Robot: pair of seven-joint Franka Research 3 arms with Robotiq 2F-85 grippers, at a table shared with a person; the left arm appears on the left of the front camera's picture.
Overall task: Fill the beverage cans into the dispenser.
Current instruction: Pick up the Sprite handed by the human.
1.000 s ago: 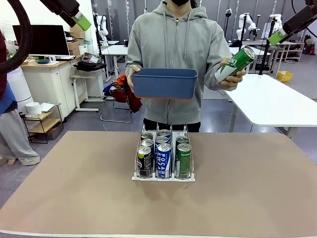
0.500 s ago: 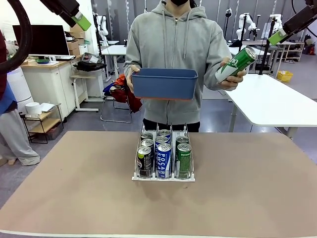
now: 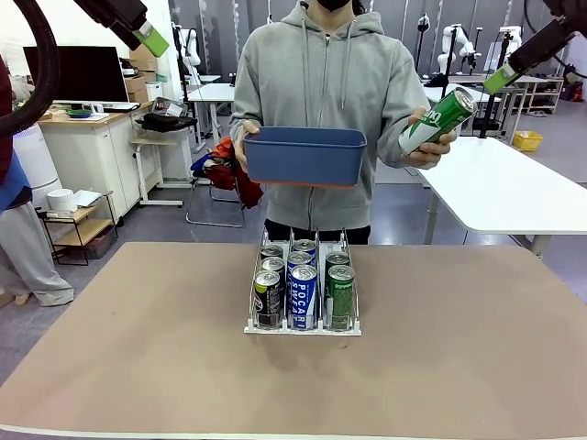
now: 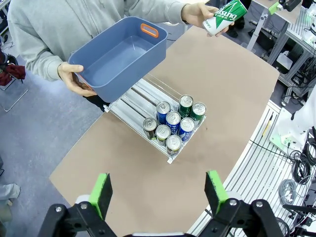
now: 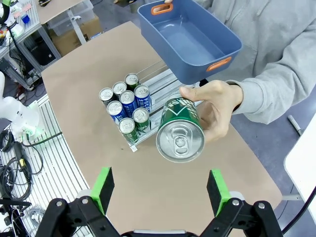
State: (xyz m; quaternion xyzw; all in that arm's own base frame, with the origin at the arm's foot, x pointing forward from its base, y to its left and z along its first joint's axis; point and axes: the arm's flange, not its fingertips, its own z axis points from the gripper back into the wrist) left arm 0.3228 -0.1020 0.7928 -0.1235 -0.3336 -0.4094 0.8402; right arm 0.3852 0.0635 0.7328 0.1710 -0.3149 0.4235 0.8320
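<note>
The dispenser (image 3: 302, 327) stands mid-table with several beverage cans (image 3: 303, 295) in its three lanes: black on the left, blue-and-white in the middle, green on the right. From above, the cans (image 4: 174, 122) crowd the dispenser's (image 4: 132, 100) front end. Across the table, a person's hand holds one green can (image 3: 437, 119) up at chest height. It is close under my right gripper (image 5: 160, 190), which is open above the can (image 5: 180, 132). My left gripper (image 4: 159, 192) is open too, high over the table. In the front view the left gripper (image 3: 149, 38) and right gripper (image 3: 501, 79) hang at the top corners.
The person's other hand holds an empty blue bin (image 3: 304, 154) above the far table edge, behind the dispenser; the bin (image 4: 118, 57) has orange handles. The brown tabletop (image 3: 138, 348) is bare on both sides. Other tables and desks stand beyond.
In the front view my right gripper has shifted slightly left and lower, toward the held green can. The person, the bin and the left arm have stayed still.
</note>
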